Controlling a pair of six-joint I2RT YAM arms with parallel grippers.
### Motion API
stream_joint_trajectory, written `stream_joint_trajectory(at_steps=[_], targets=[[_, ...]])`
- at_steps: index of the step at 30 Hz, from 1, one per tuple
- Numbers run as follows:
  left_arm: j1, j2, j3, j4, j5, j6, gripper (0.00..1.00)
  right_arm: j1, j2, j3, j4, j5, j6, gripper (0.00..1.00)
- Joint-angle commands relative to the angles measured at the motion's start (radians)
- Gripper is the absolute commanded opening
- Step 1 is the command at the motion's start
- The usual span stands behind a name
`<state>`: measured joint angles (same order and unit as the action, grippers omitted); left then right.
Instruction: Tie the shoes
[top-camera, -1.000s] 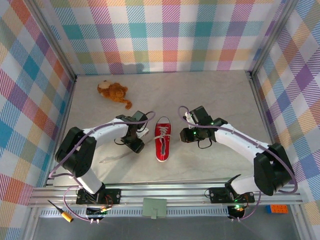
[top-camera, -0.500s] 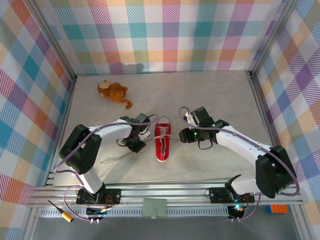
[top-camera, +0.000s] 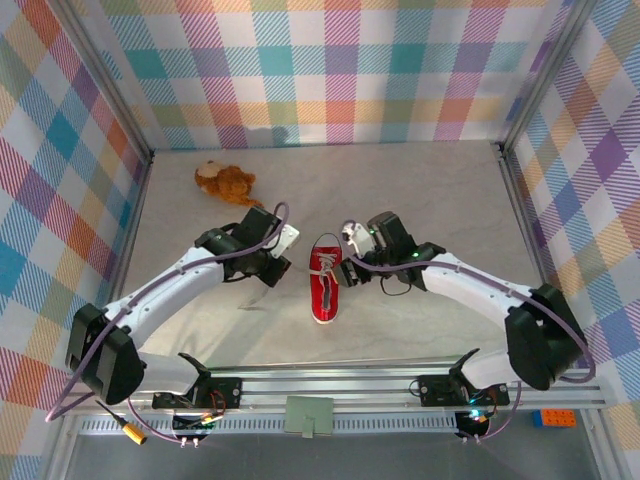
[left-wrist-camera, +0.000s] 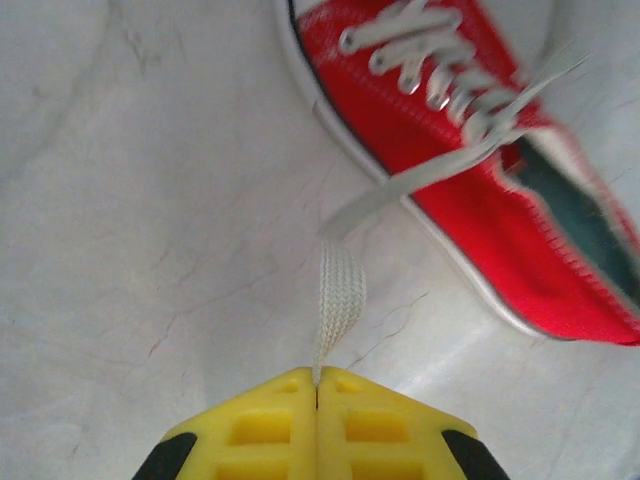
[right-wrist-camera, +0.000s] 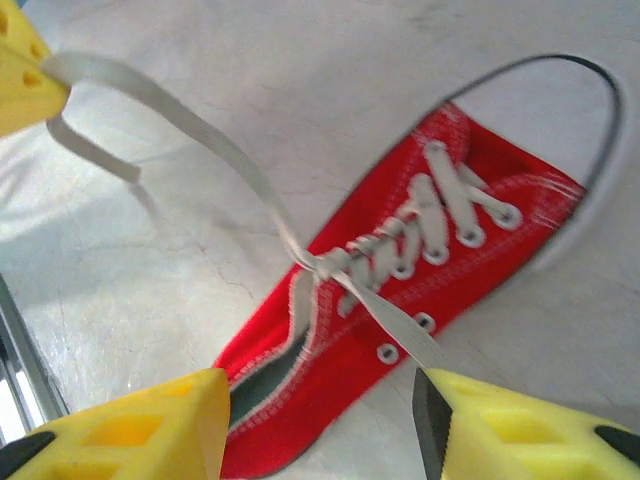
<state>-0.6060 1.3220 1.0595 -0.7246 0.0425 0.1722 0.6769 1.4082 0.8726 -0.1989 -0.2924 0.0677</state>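
shoe (left-wrist-camera: 480, 215): blurry out ahead of the left gripper (left-wrist-camera: 317, 385), toe and heel chopped by the frame
lace (left-wrist-camera: 338, 290) end: hanging free below its pinched pads
other lace (right-wrist-camera: 395, 318): slips behind a right gripper (right-wrist-camera: 320, 395) finger (right-wrist-camera: 500, 430), end hidden
heel: partly behind its other finger
overhead: lace path too tiny to follow

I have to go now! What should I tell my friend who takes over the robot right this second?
Left gripper: shut on one long white lace of the small red canvas sneaker.
Right gripper: open, close to the sneaker, the other lace running up to one finger.
Sneaker: mid-table between the arms.
Done: laces crossed at the top eyelets.
Left: no bow yet; tie it.
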Motion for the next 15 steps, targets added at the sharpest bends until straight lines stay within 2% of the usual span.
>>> stream_joint_trajectory(at_steps=[1,6,15], targets=[[0.011,-0.029,0.012,0.066,0.12,-0.022,0.0,0.038,0.059,0.066,0.114,-0.085,-0.121,0.52],[0.023,-0.038,0.002,0.134,0.208,-0.045,0.0,0.077,0.135,0.105,0.168,-0.097,-0.157,0.53],[0.072,-0.061,-0.001,0.153,0.309,-0.069,0.0,0.085,0.217,0.139,0.25,-0.157,-0.143,0.51]])
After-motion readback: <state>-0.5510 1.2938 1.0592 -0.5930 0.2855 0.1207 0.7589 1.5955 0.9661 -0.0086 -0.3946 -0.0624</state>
